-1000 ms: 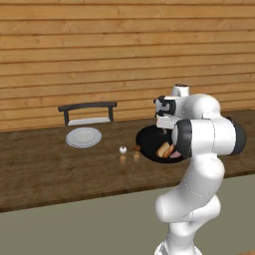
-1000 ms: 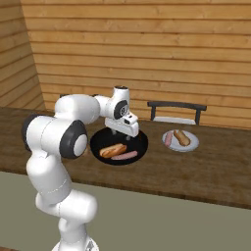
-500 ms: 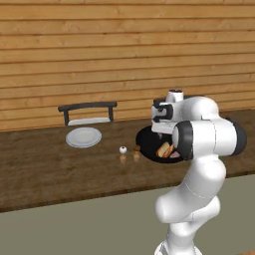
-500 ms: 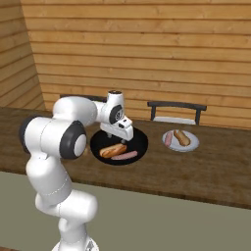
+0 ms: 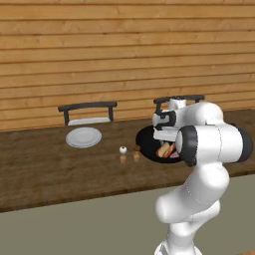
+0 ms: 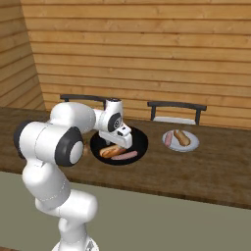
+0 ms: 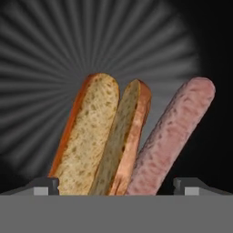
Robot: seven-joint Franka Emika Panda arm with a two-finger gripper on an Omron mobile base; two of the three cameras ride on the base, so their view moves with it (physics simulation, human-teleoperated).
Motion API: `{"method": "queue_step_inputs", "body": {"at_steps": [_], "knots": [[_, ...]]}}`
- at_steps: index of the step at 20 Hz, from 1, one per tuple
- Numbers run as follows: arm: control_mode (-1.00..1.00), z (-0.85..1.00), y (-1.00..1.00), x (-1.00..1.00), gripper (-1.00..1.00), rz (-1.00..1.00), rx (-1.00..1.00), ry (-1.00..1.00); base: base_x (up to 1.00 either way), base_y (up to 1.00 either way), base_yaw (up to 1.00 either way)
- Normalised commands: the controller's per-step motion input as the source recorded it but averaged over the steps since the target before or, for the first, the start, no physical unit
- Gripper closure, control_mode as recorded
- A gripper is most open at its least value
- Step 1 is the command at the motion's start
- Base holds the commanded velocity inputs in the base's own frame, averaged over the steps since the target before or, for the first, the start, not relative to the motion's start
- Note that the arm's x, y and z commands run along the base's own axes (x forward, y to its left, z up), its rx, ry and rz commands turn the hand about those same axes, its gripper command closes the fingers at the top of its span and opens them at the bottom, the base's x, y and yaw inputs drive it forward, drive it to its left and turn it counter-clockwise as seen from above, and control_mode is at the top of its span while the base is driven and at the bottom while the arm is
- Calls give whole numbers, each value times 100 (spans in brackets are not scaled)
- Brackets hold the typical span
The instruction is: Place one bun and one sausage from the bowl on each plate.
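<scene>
The black bowl [image 6: 140, 138] sits mid-counter and holds a split bun [image 6: 111, 150] and a pink sausage [image 6: 125, 156]. My gripper [image 6: 120, 142] hangs just above the bowl, open, fingers pointing down over the bun. In the hand view the bun [image 7: 103, 136] lies between the fingertips [image 7: 46, 185] and the sausage [image 7: 175, 132] is just to its right, both on the ribbed bowl [image 7: 63, 50]. The right plate [image 6: 191, 145] carries one bun [image 6: 182, 137] and one sausage [image 6: 169, 138]. The left plate [image 5: 83, 137] is bare. From the left, the bowl [image 5: 144, 142] is half hidden by my arm.
Two small shakers [image 5: 122, 150] [image 5: 136, 148] stand on the wooden counter between the left plate and the bowl. Dark chair backs [image 5: 87, 106] [image 6: 176, 105] rise behind the counter against the plank wall. The counter's front edge [image 6: 162, 188] is near.
The hand has come down and slightly left over the bowl, closer to the bun. Jaws stay open; food and plates have not moved.
</scene>
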Motion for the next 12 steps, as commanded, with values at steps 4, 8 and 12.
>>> {"method": "queue_step_inputs", "body": {"at_steps": [4,8,12], "knots": [[-100,-11,0,0,-100,0,2,-7,0,0,0],[-100,-9,0,0,-100,0,3,-5,0,0,0],[-100,-11,0,0,-100,0,2,-1,0,0,0]]}}
